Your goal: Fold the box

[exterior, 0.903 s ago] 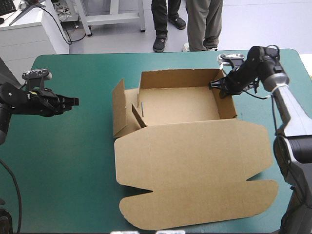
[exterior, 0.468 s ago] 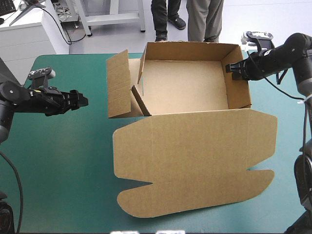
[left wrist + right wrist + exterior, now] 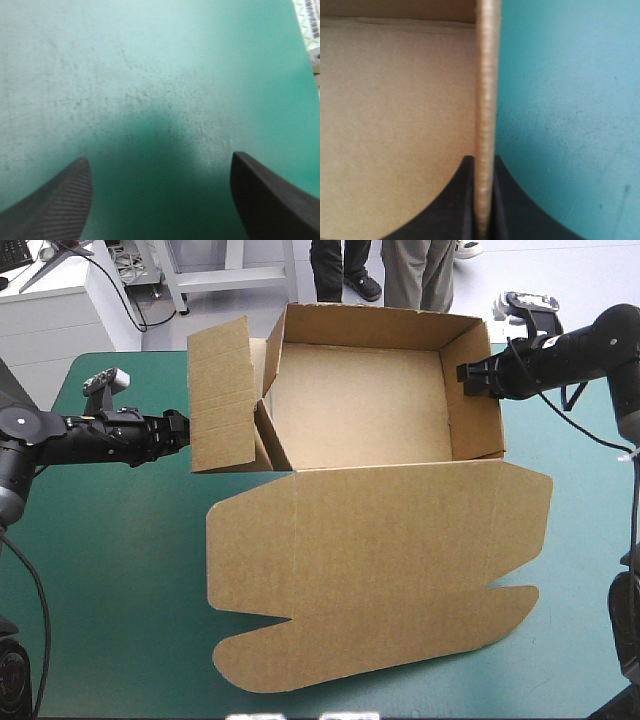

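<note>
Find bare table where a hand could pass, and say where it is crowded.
Bare: the cover nearer than the left end effector, left of the lid; a strip right of the lid. Crowded: middle and far edge, under the box.

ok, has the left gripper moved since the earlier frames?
Yes. The left gripper has come away from the table's left edge, toward the middle, and is now beside the box's raised left flap.

No legible text, label or number
</note>
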{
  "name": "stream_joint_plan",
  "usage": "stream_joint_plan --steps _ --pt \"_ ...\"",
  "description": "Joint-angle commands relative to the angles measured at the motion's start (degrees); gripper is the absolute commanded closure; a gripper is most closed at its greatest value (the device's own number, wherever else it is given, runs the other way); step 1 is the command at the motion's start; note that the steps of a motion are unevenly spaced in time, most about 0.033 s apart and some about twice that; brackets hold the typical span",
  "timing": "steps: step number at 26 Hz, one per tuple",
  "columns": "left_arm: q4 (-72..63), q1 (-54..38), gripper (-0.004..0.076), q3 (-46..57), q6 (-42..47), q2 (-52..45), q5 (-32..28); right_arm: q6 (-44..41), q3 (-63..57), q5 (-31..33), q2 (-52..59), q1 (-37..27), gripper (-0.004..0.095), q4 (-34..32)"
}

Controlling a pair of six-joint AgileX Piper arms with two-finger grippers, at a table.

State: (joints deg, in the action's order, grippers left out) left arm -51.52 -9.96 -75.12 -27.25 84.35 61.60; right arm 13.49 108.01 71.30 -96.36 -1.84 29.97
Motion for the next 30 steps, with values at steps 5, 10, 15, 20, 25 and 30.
stream_joint_plan --steps 5,10,15,20,25,30 --pt "-9.74 0.18 0.0177 -1.55 -4.68 -1.92 6.33 -1.45 1.71 -2.73 -0.79 4.14 0.0925 2.59" --pt "-9.87 0.18 0.0178 -1.55 -4.78 -1.92 8.15 -3.09 1.71 -4.04 -2.96 4.14 0.0925 1.86" --pt "-12.69 0.18 0.0178 -1.55 -7.18 -1.92 10.58 -4.56 1.71 -3.92 -5.44 6.02 0.0925 0.83" --pt "-14.09 0.18 0.0178 -1.55 -7.65 -1.92 11.13 -5.2 1.71 -5.25 -6.43 9.04 0.0925 -0.53" --pt "-14.85 0.18 0.0178 -1.55 -8.94 -1.92 12.56 -7.25 1.71 -5.42 -7.76 9.83 0.0925 -1.57" --pt "-15.53 0.18 0.0178 -1.55 -8.94 -1.92 12.56 -7.55 1.71 -5.51 -9.09 11.13 0.0925 -1.86"
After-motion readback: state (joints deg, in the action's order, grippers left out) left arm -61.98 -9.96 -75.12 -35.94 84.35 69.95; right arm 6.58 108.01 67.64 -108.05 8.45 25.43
